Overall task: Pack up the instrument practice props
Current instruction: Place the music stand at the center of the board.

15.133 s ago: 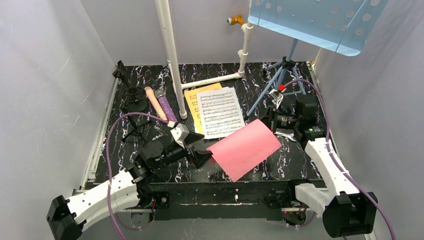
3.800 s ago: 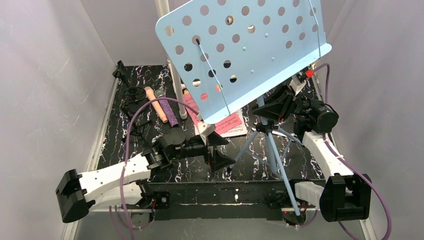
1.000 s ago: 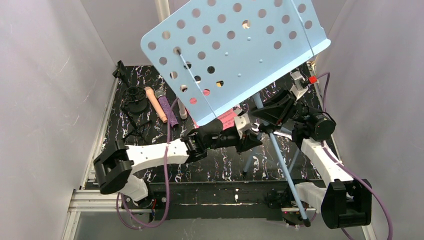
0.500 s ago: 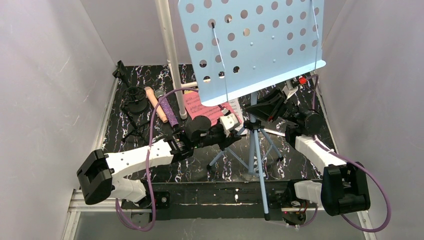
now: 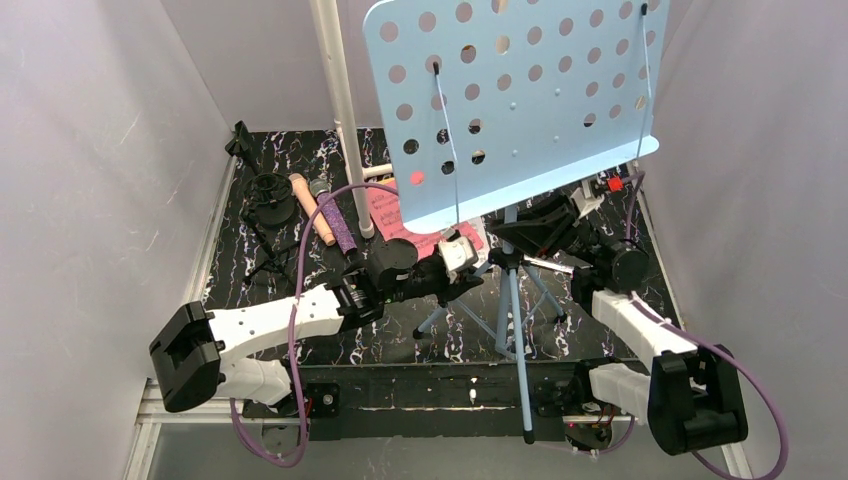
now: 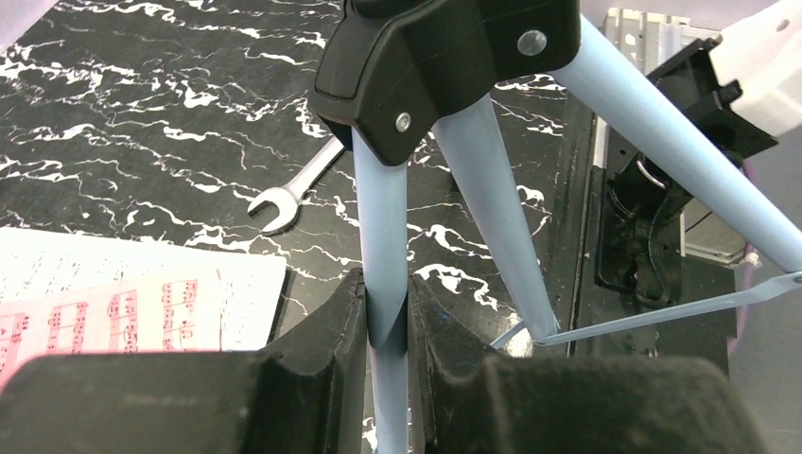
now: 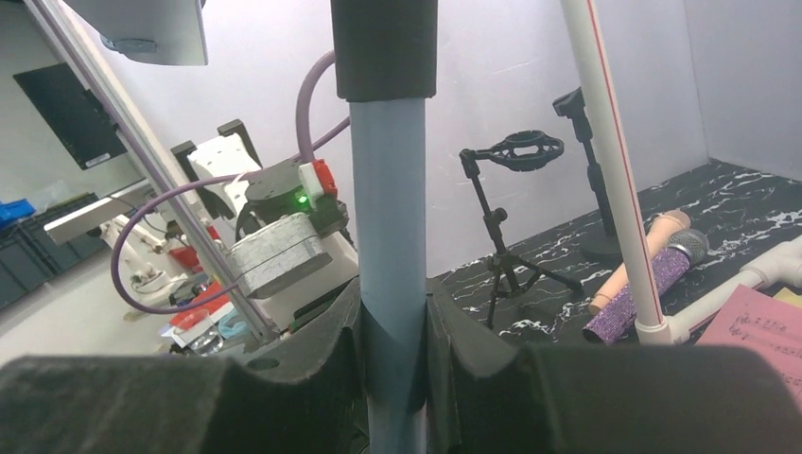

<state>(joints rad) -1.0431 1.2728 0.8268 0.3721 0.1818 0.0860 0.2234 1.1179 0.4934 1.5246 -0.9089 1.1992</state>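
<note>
The light-blue perforated music rack (image 5: 510,100) stands nearly upright over the table on its pole and tripod legs (image 5: 517,340). My left gripper (image 6: 386,286) is shut on one tripod leg just below the black hub (image 6: 444,57); from above the left gripper (image 5: 472,272) sits left of the pole. My right gripper (image 7: 392,298) is shut on the rack's central pole (image 7: 388,189), and from above the right gripper (image 5: 512,238) is at its right side. The peach microphone (image 5: 311,210) and purple glitter microphone (image 5: 335,222) lie at the back left. The black mic tripod (image 5: 265,255) and round-base holder (image 5: 268,190) stand beside them. Sheet-music pages (image 6: 123,307) lie under the rack.
A white plastic pipe (image 5: 340,110) rises to the right of the microphones, with a horizontal piece at its foot. A silver wrench (image 6: 293,189) lies on the black marbled table (image 5: 300,160) near the pages. Grey walls close in on both sides.
The rack has swung from a left-leaning tilt to nearly upright and shifted right and back. Both grippers moved with it, now holding leg and pole.
</note>
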